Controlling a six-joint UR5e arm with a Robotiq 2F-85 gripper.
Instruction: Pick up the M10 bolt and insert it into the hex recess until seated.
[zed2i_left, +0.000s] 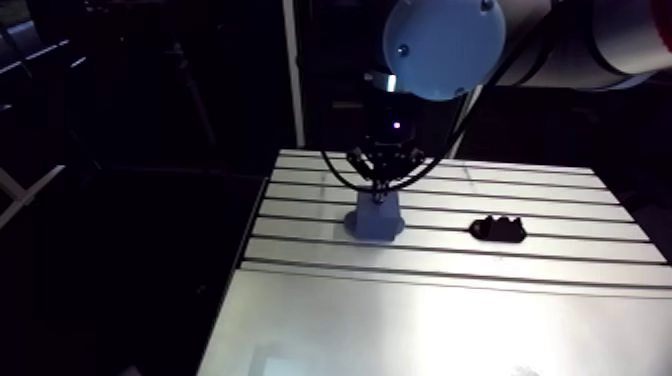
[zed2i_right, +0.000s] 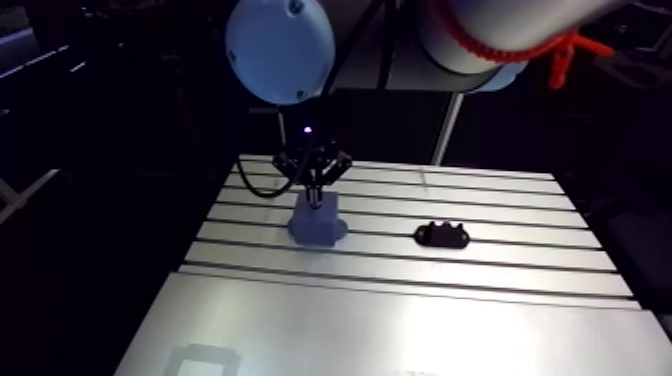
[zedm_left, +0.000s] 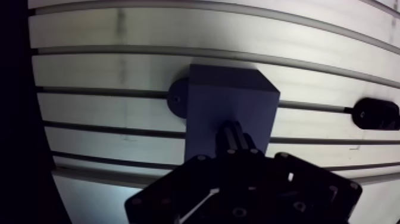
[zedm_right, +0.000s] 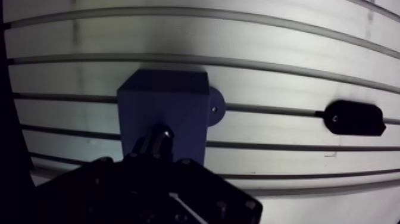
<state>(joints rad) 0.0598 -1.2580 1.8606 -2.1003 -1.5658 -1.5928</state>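
Observation:
A blue-grey fixture block (zedm_left: 229, 98) stands on the slotted aluminium table (zed2i_left: 450, 300), with a round foot tab (zedm_right: 215, 107) at each of two opposite sides. My gripper (zedm_left: 234, 132) hangs straight over the block's top face, its fingertips close together right at the surface. A small bright metal tip, the M10 bolt (zedm_right: 163, 132), shows between the fingertips where they meet the block. The hex recess is hidden under the fingers. In the arm view the gripper (zed2i_left: 381, 190) comes down onto the block (zed2i_left: 375, 215) near the table's back left.
A small black holder (zed2i_left: 498, 229) lies on the table to the right of the block, about a block's width away; in the wrist view this black holder (zedm_right: 355, 117) sits off to the right, level with the block. The table's left edge (zed2i_left: 245, 255) drops into darkness.

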